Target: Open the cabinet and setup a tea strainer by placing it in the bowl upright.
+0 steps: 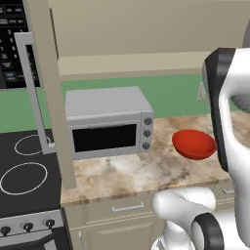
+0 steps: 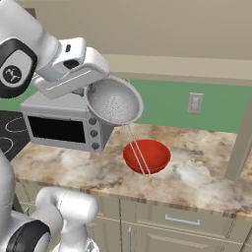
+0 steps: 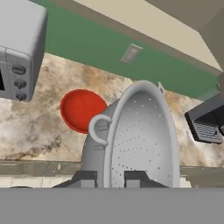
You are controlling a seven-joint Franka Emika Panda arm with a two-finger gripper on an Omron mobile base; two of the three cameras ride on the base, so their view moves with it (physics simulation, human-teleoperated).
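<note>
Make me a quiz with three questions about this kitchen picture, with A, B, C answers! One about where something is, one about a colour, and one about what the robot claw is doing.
1. Where does the bowl sit?
A. On the stove
B. On the counter, to the right of the toaster oven
C. Inside the cabinet

2. What colour is the bowl?
A. Red
B. Blue
C. White

3. What is the claw doing?
A. Hanging open with nothing in it
B. Resting flat on the counter
C. Shut on the tea strainer, held in the air

Answers:
1. B, the left base view shows it on the marbled counter beside the toaster oven.
2. A, it is glossy red in all three views.
3. C, the hand view shows the fingers pinching the strainer's rim, and the right base view shows it up above the bowl.
</note>
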